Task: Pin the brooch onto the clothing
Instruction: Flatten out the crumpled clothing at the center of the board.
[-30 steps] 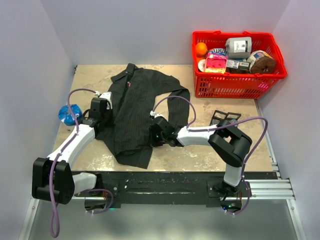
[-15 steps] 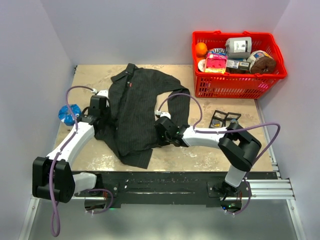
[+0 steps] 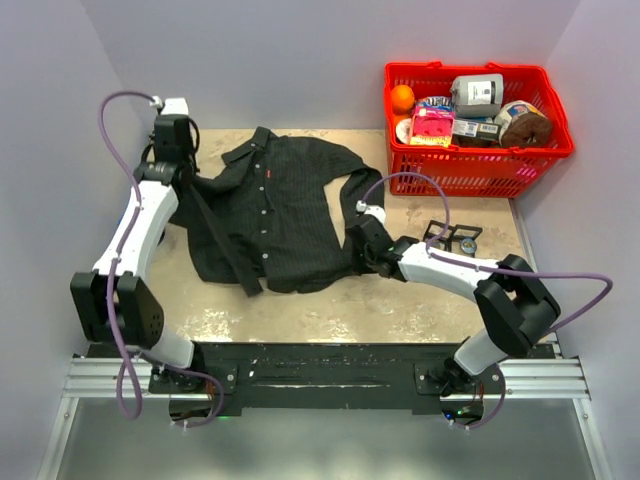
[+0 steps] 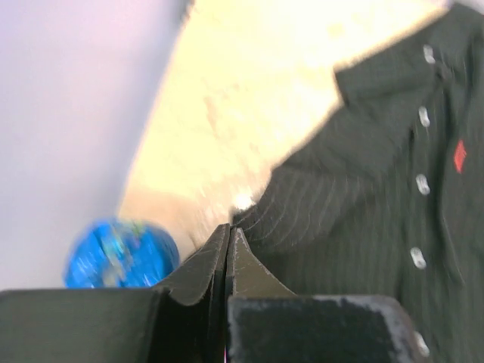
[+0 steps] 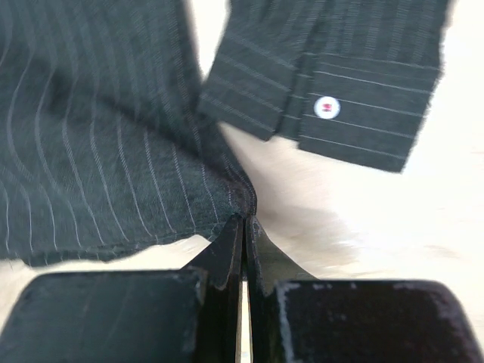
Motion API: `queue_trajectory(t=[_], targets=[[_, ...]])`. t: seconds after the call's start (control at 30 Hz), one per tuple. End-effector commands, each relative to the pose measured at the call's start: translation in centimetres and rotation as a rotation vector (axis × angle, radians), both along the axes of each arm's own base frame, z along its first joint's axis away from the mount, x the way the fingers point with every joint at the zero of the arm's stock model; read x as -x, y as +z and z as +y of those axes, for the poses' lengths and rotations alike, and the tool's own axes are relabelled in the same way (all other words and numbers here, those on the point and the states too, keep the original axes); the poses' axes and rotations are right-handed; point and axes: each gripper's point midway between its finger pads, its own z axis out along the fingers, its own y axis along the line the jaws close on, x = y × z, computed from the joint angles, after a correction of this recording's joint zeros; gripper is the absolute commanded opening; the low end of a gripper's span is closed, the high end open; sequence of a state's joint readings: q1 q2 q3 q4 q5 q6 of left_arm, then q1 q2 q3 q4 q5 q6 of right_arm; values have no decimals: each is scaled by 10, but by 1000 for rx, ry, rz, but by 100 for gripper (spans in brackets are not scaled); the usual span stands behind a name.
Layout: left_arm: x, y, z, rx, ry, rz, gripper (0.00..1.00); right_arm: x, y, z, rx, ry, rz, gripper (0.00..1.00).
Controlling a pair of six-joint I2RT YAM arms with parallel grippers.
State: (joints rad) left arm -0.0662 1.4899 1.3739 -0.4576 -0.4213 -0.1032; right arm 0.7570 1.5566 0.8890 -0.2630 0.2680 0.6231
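The dark pinstriped shirt [image 3: 285, 205] lies mostly spread on the table, buttons and red tag facing up. My left gripper [image 3: 184, 181] is shut on the shirt's edge at its far left, near the shoulder. In the left wrist view [image 4: 229, 228] the fabric [image 4: 363, 197] runs out from the shut jaws. My right gripper [image 3: 359, 244] is shut on the shirt's near right hem corner. It also shows in the right wrist view [image 5: 243, 219], with a buttoned cuff [image 5: 355, 113] beyond. I cannot pick out a brooch for certain.
A blue round object [image 4: 121, 254] lies on the table near the left wall, hidden by my left arm in the top view. A small black framed item [image 3: 452, 237] lies right of the shirt. A red basket [image 3: 470, 152] full of goods stands at the back right.
Both arms pulled apart. The left gripper moved to the far left corner and the right gripper moved right, and the bunched shirt opened out between them, its left part lifted off the table.
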Motion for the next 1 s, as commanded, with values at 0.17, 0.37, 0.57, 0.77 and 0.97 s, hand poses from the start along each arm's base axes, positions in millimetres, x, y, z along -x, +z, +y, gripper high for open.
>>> queue_trajectory(t=[0.17,0.37,0.57,0.77,0.97], targets=[[-82,52,51,-175,96,-61,0,-12,11,-37,88,-65,-52,0],[-91,37,26,-90,-20,-47,58,-15,40,-18,50,32,-152,17],[-58,52,-33,129,-253,-174,90,5,100,49,47,292,-337,66],[-4,25,-42,191,-276,-175,99,53,129,143,-92,617,-450,71],[34,-3,-38,199,-252,-157,99,82,110,218,-101,875,-450,72]])
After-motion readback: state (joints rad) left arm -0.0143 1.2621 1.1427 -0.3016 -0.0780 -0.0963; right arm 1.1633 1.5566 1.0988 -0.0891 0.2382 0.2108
